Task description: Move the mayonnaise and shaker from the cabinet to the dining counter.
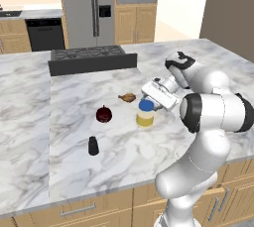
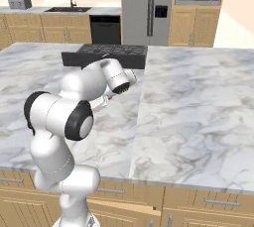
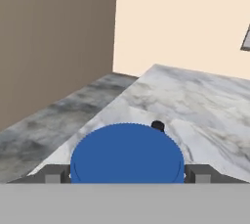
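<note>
With the mayonnaise (image 1: 145,114) held above the dining counter (image 1: 30,122), the shaker (image 1: 93,145) at its eight o'clock, the gripper (image 3: 127,174) brackets its blue lid, both fingers gripping it.

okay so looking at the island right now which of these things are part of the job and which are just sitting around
Part of the job:
- mayonnaise, between the fingers of the tool
- shaker, standing apart from it
- dining counter, which the shaker stands on

Just lying about:
- dark red round item
- small brown item near the hob
</note>
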